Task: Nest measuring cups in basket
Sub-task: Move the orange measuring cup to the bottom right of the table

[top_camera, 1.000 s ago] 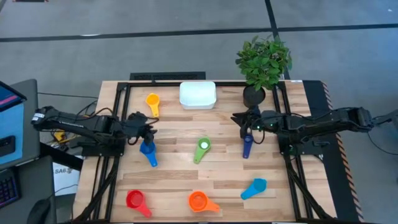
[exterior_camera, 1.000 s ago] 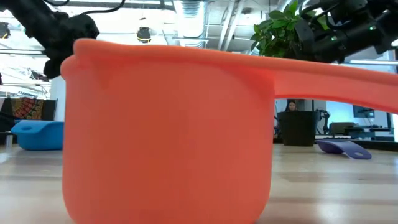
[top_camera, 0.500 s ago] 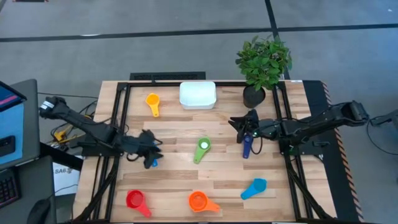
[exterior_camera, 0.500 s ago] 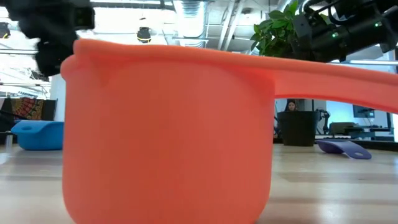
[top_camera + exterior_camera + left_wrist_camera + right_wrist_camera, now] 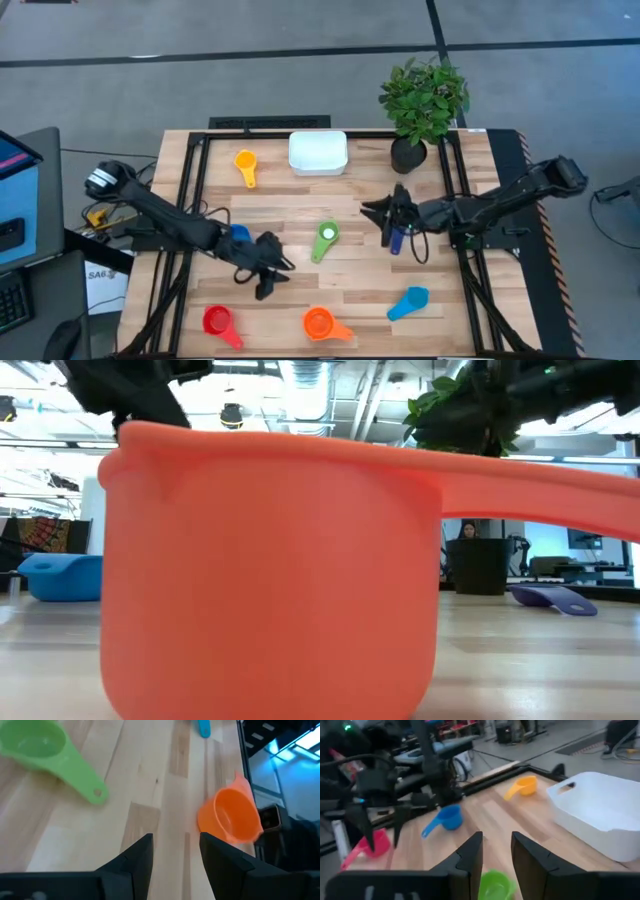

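I am moving my empty, parted left gripper (image 5: 267, 275) toward the orange cup (image 5: 230, 816); my right gripper (image 5: 388, 222), parted and empty, is hovering over the dark blue cup (image 5: 397, 240)

A wooden bench (image 5: 290, 210) with pale planks carries a black metal frame (image 5: 190, 200) along its edges. At the far right stands a leafy green plant (image 5: 424, 95) in a black pot (image 5: 407, 154). A monitor (image 5: 18, 200) (blue screen) sits off the left side.
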### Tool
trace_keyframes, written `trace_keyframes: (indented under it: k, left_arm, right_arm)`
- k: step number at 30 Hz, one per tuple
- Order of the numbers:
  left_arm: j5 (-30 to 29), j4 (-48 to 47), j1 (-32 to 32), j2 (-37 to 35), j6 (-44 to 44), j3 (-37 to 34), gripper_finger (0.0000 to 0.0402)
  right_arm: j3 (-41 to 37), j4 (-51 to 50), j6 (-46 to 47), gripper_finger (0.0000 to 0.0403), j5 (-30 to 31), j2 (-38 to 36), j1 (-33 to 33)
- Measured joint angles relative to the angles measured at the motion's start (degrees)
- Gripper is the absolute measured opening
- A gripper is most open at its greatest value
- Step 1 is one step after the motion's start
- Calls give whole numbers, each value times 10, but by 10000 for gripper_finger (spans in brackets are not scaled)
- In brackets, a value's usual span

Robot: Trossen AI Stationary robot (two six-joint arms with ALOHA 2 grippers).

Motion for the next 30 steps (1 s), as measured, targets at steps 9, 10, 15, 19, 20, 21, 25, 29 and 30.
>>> trace_keyframes:
  k: [9, 10, 15, 19, 20, 21, 25, 29, 30]
  left_arm:
    - [-3, -93, 18, 33, 39, 58, 151]
    - [-3, -105, 21, 28, 46, 59, 151]
    - [1, -121, 50, 12, 78, 61, 151]
    - [24, -123, 75, 13, 92, 61, 151]
    - [26, -124, 80, 14, 89, 61, 151]
    - [27, -129, 81, 14, 83, 61, 151]
    - [27, -143, 79, 15, 75, 61, 151]
    - [22, -157, 67, 15, 63, 61, 151]
    - [14, -159, 63, 15, 58, 61, 151]
  right_arm:
    - [3, -10, 3, 123, 80, 3, 40]
    - [3, -15, 5, 123, 88, 3, 41]
    - [3, -47, 44, 123, 116, 3, 37]
    - [2, -65, 63, 123, 117, 3, 38]
    - [2, -67, 66, 123, 121, 3, 38]
    - [2, -67, 70, 123, 129, 3, 38]
    - [2, -66, 74, 123, 146, 3, 31]
    - [2, -66, 74, 123, 146, 3, 8]
    - [2, -66, 74, 122, 146, 3, 1]
